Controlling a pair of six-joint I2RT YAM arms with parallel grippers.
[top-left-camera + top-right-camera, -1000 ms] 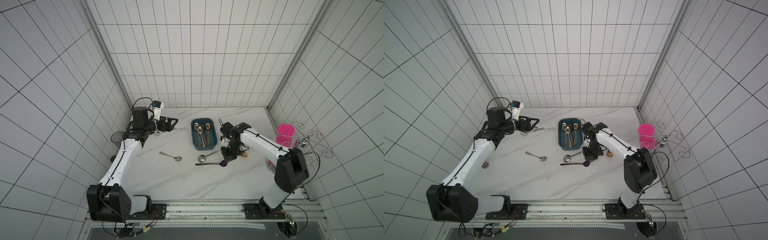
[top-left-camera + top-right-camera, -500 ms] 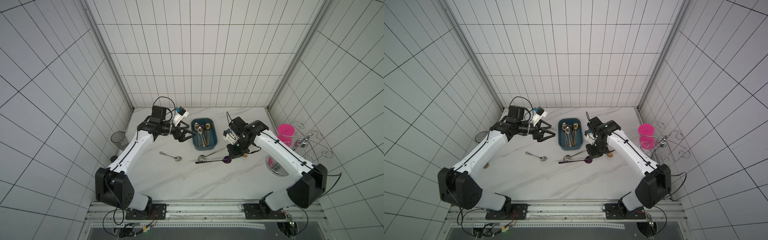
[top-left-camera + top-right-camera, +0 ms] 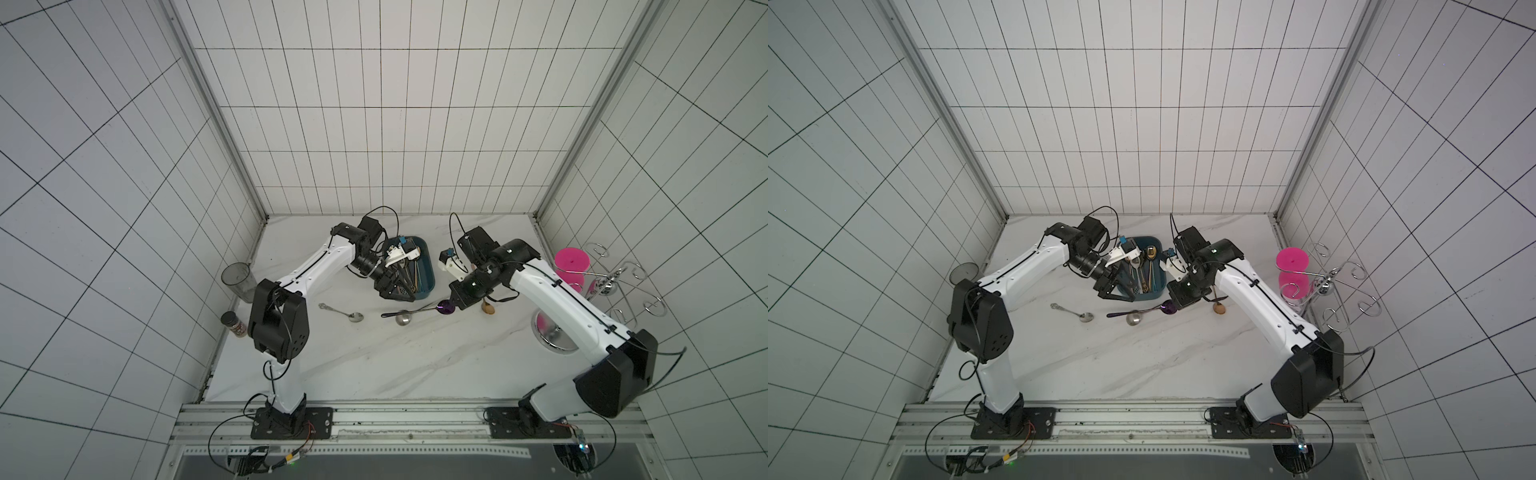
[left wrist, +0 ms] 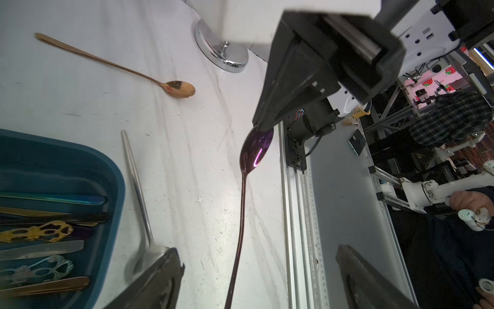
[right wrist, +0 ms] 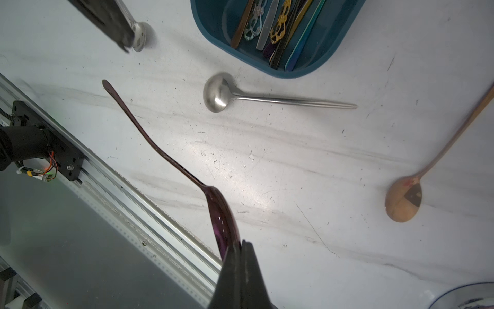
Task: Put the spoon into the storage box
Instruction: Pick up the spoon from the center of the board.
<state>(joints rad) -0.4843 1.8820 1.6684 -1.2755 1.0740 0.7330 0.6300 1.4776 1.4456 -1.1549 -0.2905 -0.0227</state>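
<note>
Our right end effector [image 5: 238, 244] pinched the glossy dark-purple metal spoon [image 5: 160, 152] by its bowl, off the surface for carrying; the dark teal plastic storage box [image 5: 294, 74] lay just ahead, beside our spread-open left end effector [image 3: 398, 292].

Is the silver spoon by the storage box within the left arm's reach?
Probably yes: the open left claw hovers by the silver spoon, though the right claw's purple spoon hangs close.

Smoky-grey tumbler [image 3: 239, 277], small dark-lidded jar [image 3: 231, 324] near it, pink cup [image 3: 572, 264] by chrome wire rack [image 3: 552, 336]
</note>
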